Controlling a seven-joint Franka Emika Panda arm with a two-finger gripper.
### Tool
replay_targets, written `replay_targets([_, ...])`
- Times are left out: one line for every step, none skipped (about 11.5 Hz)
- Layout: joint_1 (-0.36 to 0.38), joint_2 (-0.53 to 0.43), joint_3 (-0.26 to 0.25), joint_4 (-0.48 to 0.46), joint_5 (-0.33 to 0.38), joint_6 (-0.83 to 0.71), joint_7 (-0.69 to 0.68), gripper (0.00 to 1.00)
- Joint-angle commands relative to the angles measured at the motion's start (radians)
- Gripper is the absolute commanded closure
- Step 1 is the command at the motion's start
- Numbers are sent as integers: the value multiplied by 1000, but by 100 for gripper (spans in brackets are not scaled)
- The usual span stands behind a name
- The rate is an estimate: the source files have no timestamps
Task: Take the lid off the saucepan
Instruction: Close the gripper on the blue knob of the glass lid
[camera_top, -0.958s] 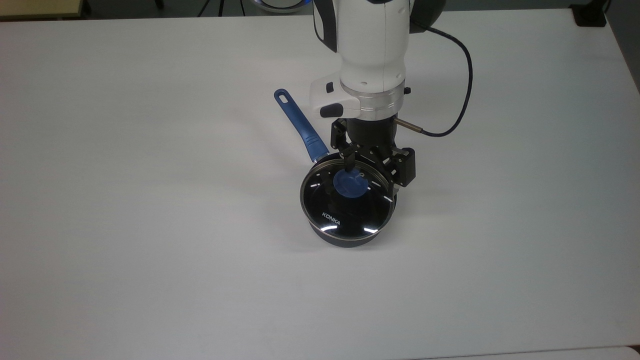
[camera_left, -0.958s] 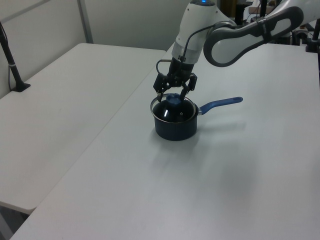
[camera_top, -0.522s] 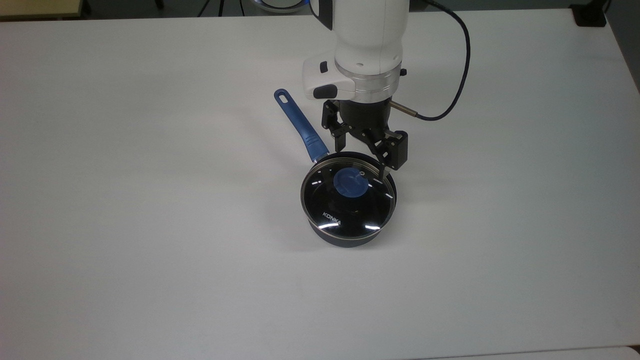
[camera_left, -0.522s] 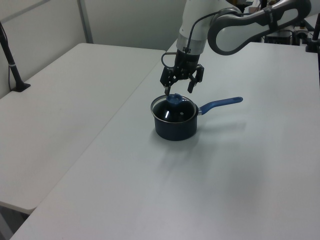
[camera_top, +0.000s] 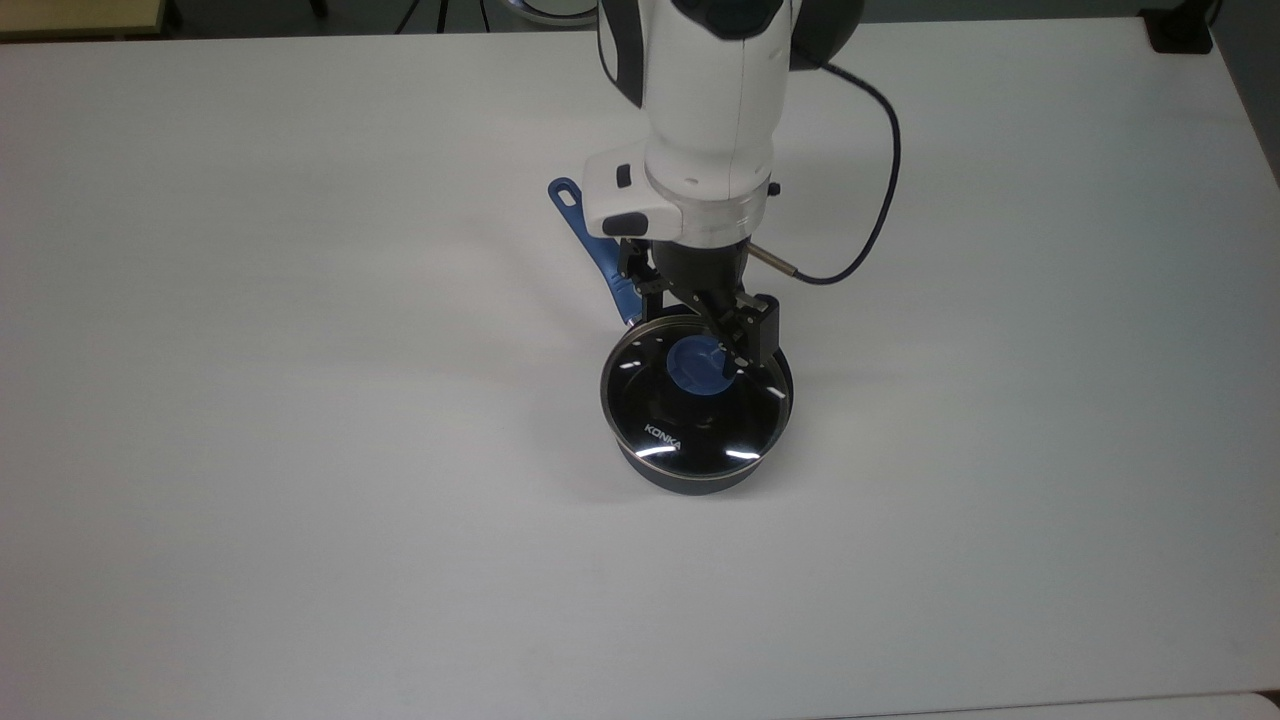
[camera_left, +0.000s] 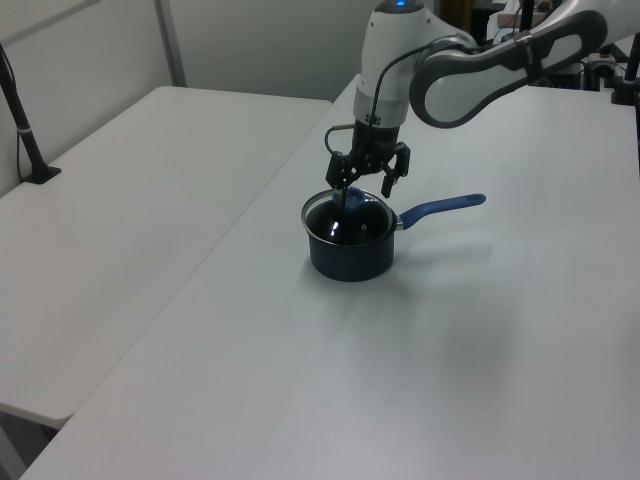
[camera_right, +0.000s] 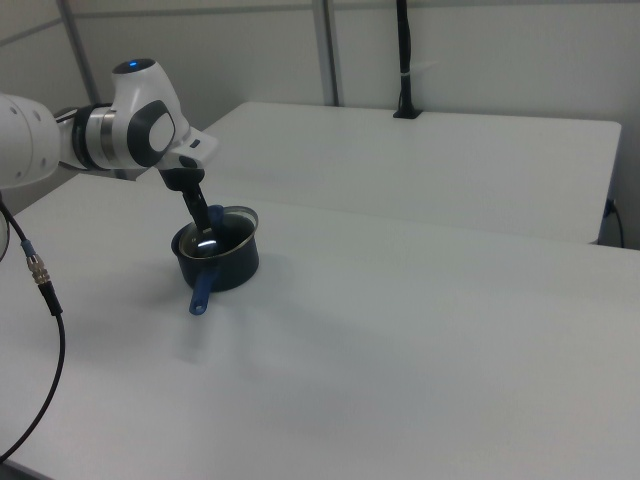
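A white table (camera_top: 300, 400) carries everything. The white robot arm (camera_top: 715, 90) reaches down over it, a dark cable (camera_top: 880, 200) looping off its wrist. The saucepan (camera_top: 700, 470) stands near the table's middle, its blue handle (camera_top: 590, 235) pointing toward the top view's upper left and partly hidden by the arm. The lid (camera_top: 680, 415) sits tilted on the saucepan, with its blue knob (camera_top: 695, 368) at centre. The gripper (camera_top: 700, 335) hangs just above the lid, fingers spread apart and grasping nothing; in the left view the gripper (camera_left: 366, 192) has one finger (camera_left: 386, 186) on each side over the knob, whether touching it I cannot tell.
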Motion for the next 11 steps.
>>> replay_targets([-4, 21, 1, 2, -53, 55, 76, 1])
replay_targets([-6, 26, 1, 2, -71, 56, 95, 3])
replay_targets([-6, 26, 1, 2, -76, 56, 95, 10])
replay_targets([-6, 26, 2, 2, -76, 56, 95, 18])
replay_targets([-7, 26, 2, 2, -76, 58, 95, 30])
replay_targets([-12, 24, 1, 2, -75, 64, 95, 47])
replay_targets([-16, 24, 2, 1, -73, 76, 95, 73])
replay_targets([-19, 24, 2, 1, -73, 76, 92, 93])
replay_targets([-21, 23, 2, 1, -68, 76, 90, 100])
replay_targets([-19, 20, 2, 1, -68, 76, 89, 100])
replay_targets([-19, 12, 2, 1, -71, 76, 87, 100])
